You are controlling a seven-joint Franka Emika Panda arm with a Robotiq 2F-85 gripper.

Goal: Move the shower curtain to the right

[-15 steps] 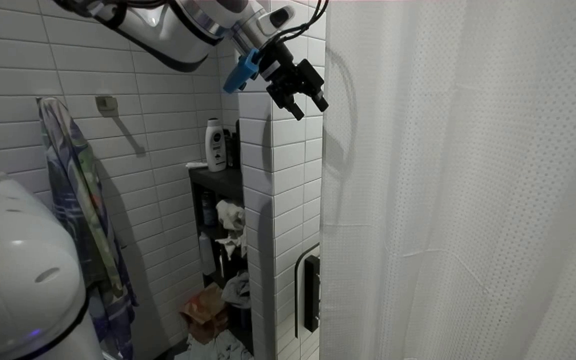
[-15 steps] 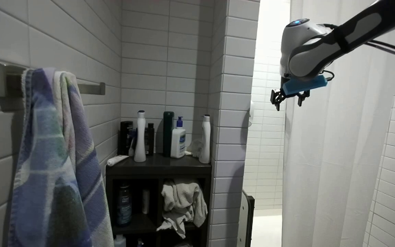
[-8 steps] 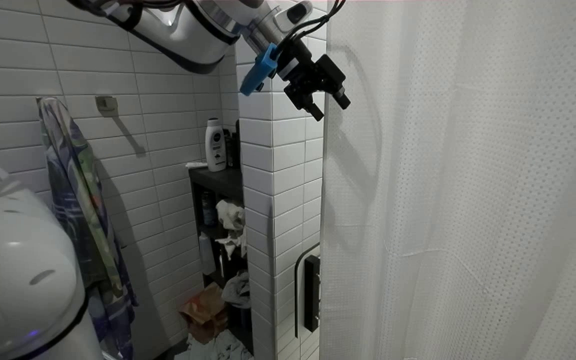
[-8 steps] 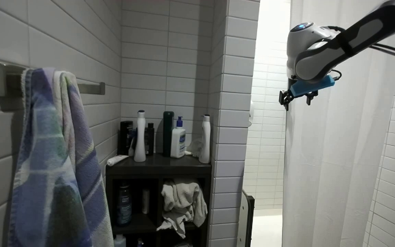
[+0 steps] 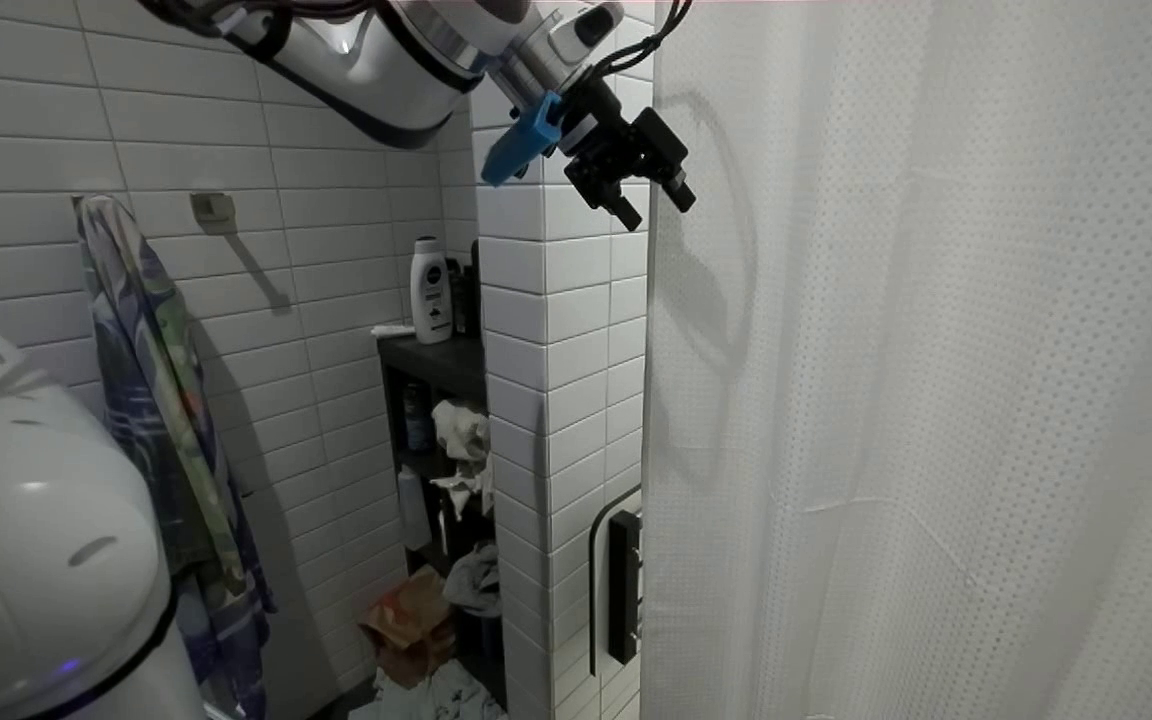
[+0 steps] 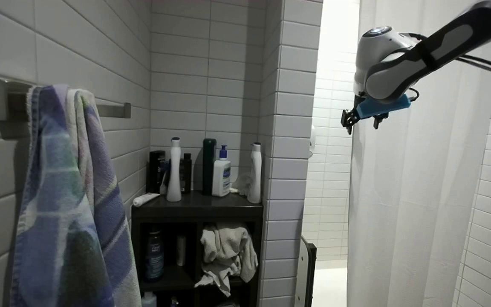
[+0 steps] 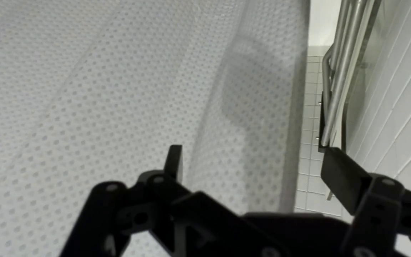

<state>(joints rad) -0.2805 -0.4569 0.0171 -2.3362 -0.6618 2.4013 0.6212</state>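
The white dotted shower curtain [image 5: 896, 360] hangs in long folds at the right in both exterior views, where it also shows [image 6: 411, 204]. Its free edge faces the tiled pillar. My gripper [image 5: 656, 205] is high up at this edge, pointing down; it also shows in an exterior view [image 6: 362, 126]. In the wrist view the gripper [image 7: 257, 167] is open, fingers wide apart. The curtain [image 7: 127, 100] fills the left and middle, and its edge runs between the two fingers. The right finger is past the edge, over the shower opening. I cannot tell whether any finger touches the cloth.
A tiled pillar [image 5: 576, 360] stands beside the curtain edge. Metal rails [image 7: 344, 71] are beyond the gripper, along the wall. A dark panel [image 5: 624, 585] is low by the pillar. A dark shelf [image 6: 198, 209] holds bottles. A patterned towel [image 6: 70, 204] hangs at the left.
My open gripper moved toward the curtain edge, then slightly back and up. In an exterior view the curtain's free edge has shifted a little to the left.
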